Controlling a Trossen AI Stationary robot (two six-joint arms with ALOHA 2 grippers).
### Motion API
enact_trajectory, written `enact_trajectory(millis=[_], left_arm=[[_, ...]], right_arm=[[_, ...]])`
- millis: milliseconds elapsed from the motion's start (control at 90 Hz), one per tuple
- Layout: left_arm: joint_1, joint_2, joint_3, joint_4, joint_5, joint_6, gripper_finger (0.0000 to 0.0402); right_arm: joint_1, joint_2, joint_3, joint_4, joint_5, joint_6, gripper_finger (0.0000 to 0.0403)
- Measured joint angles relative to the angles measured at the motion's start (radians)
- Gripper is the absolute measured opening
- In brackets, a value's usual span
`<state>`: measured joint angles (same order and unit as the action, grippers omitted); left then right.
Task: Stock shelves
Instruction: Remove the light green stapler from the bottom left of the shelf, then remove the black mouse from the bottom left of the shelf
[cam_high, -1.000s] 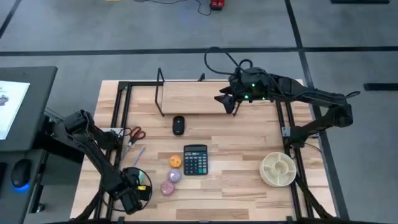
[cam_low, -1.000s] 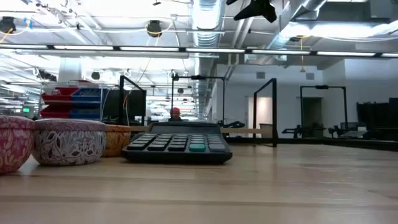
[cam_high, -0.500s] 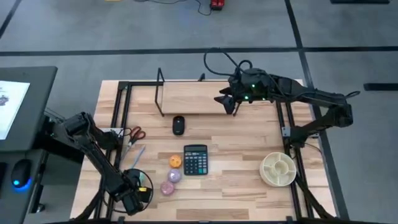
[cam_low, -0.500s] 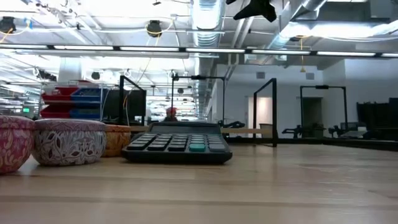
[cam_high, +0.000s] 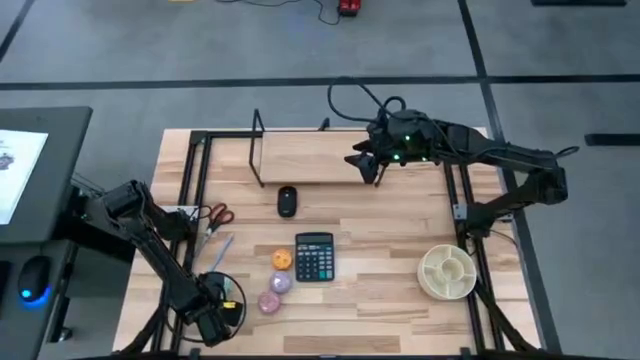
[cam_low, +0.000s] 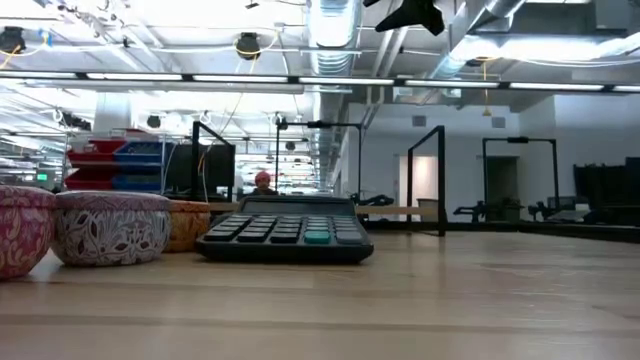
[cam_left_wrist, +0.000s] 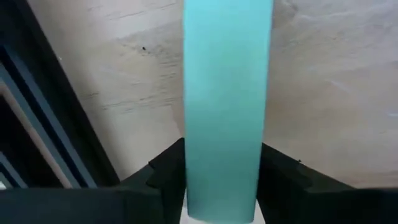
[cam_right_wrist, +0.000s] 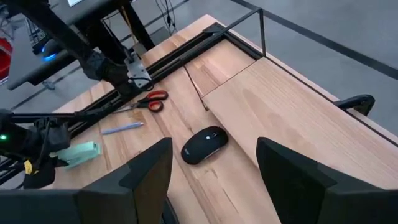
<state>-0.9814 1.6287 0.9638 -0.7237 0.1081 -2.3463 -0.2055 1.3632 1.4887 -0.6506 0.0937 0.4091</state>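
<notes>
**Shelves sit at the table's far edge**

Shelves (cam_high: 305, 155) lie under the right gripper (cam_high: 362, 165), whose fingers are spread wide and empty. Left gripper (cam_high: 212, 322), at the near-left corner, clamps a mint-green block (cam_left_wrist: 227, 106). A black mouse (cam_high: 287, 201) lies just beside the rack.

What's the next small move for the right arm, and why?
Probably lower toward the black mouse. The right gripper hangs open and empty above the shelf plank, which is bare, and the mouse lies on the table right in front of the plank. The left gripper is shut on a teal item at the near corner.
</notes>
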Motion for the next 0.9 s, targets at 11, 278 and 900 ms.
enact_trajectory(millis=[11, 278, 900], left_arm=[[0.000, 0.000, 0.000, 0.001, 0.000, 0.000, 0.0151], [-0.013, 0.000, 0.000, 0.001, 0.009, 0.004, 0.0188], [-0.027, -0.212, 0.004, -0.109, 0.026, 0.009, 0.0229]], right_arm=[[0.000, 0.000, 0.000, 0.000, 0.000, 0.000, 0.0223], [0.000, 0.000, 0.000, 0.000, 0.000, -0.001, 0.0223], [0.000, 0.000, 0.000, 0.003, 0.000, -0.115, 0.0223]])
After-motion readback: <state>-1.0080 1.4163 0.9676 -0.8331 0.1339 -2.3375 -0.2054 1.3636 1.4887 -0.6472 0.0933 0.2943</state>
